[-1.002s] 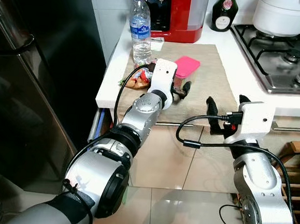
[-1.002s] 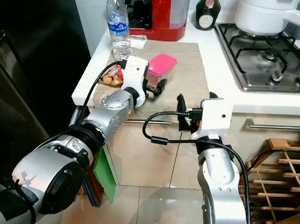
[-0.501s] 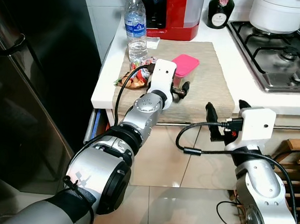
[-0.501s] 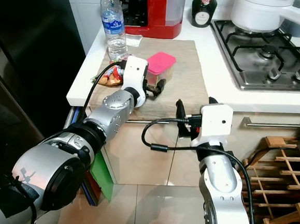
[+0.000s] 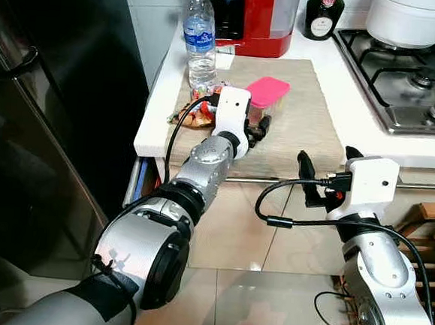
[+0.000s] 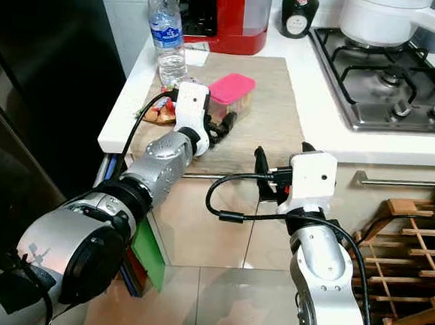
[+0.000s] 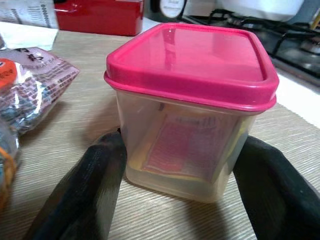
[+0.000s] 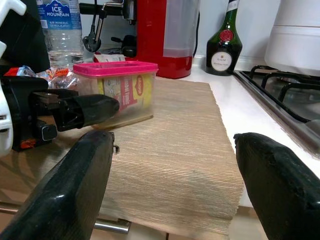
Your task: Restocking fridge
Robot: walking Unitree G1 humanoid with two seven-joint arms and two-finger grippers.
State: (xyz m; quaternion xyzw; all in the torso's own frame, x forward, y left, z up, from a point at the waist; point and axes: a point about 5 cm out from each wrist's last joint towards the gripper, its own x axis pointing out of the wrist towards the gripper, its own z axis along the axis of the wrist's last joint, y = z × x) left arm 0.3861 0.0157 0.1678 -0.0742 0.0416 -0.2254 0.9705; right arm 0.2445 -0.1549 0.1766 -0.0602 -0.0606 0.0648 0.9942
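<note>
A home kitchen: a white counter [image 5: 429,153] carries a gas hob [image 5: 401,79], a red coffee machine [image 5: 263,19] and a bottle [image 5: 322,13], beside a tall dark fridge [image 5: 47,119].

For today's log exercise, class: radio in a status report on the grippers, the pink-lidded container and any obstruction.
Left gripper open, fingers either side of pink-lidded container on the mat. Right gripper open, idle at counter edge. Snack packet and water bottle close beside.

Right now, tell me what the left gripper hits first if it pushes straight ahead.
The pink-lidded container. The left gripper already has a finger on each side of it, open, so going on would likely bring the tub's wall against the palm.
</note>
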